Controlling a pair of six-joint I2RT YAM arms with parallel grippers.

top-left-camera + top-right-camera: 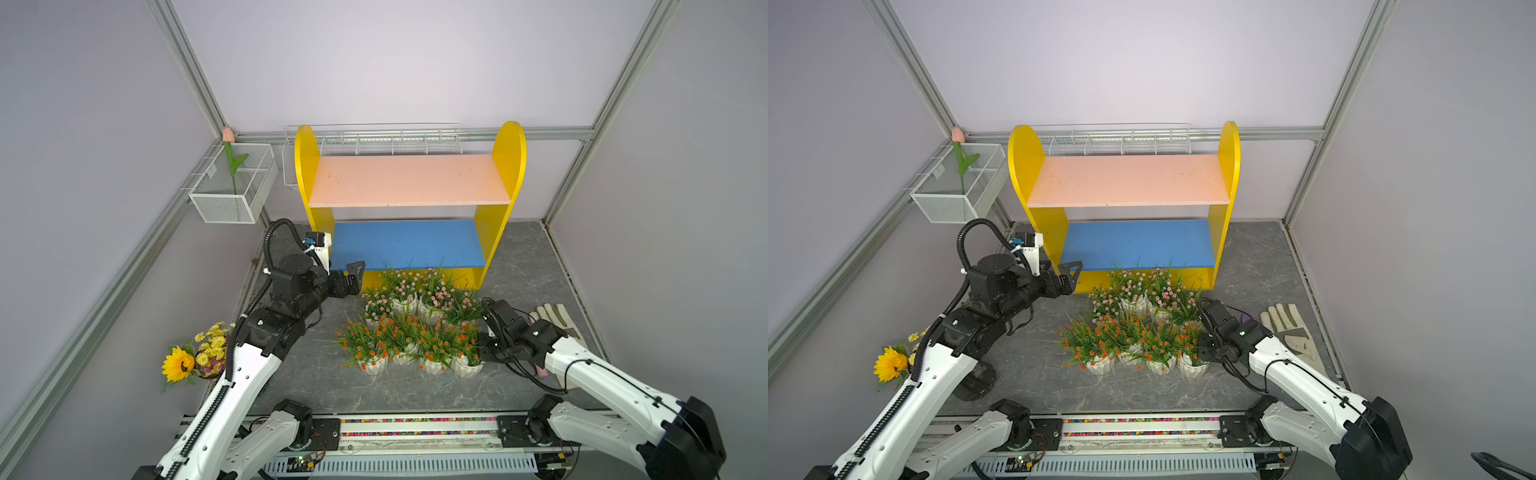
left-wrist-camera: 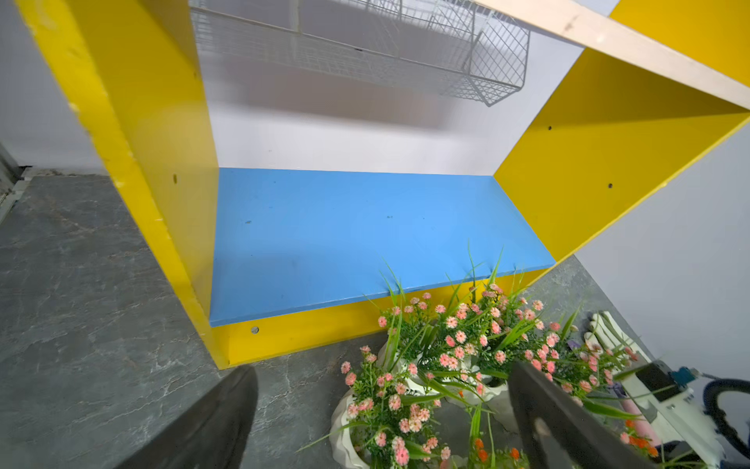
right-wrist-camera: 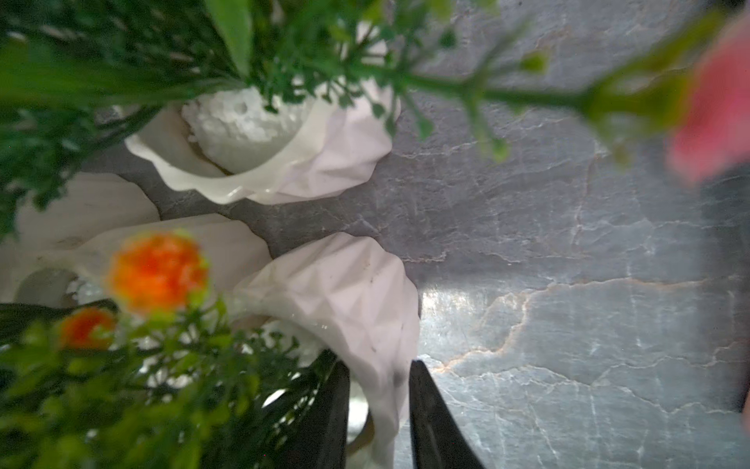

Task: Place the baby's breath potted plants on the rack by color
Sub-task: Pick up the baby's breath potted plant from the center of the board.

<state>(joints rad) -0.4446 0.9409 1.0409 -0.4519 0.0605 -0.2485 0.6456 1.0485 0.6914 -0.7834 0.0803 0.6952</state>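
Top views, both: at 12 o'clock on the grey stone floor (image 1: 316,374), the rack (image 1: 509,166), pale pink upper board (image 1: 409,178) over blue lower board (image 1: 409,245). At its 6 o'clock, crowded together on the floor, the baby's breath potted plants: pink-bloomed four (image 1: 419,295) nearest the rack, orange-bloomed four (image 1: 411,345) in a row at their 6 o'clock. At 9 o'clock of the pink ones, the left gripper (image 1: 356,276), jaws spread wide, nothing between them. At 3 o'clock of the orange row, the right gripper (image 1: 478,357), sunk into the leaves of the end pot (image 1: 467,368) (fingertips hidden there). Farther toward 3 o'clock, a white work glove (image 1: 552,316); toward 8 o'clock, a sunflower-and-daisy bouquet (image 1: 195,357); toward 10 o'clock, a pink tulip stem (image 1: 232,166) in a white mesh basket (image 1: 224,203).

Left wrist view: two dark fingers (image 2: 219,422) far apart, gripping nothing; beyond them the blue lower board and the pink-bloomed four.

Right wrist view: black fingers (image 3: 434,426) astride the wall of the end pot (image 3: 357,292), one inside the rim among the sprigs, one outside against the facets. Close on the wall; clamped or not, cannot tell.
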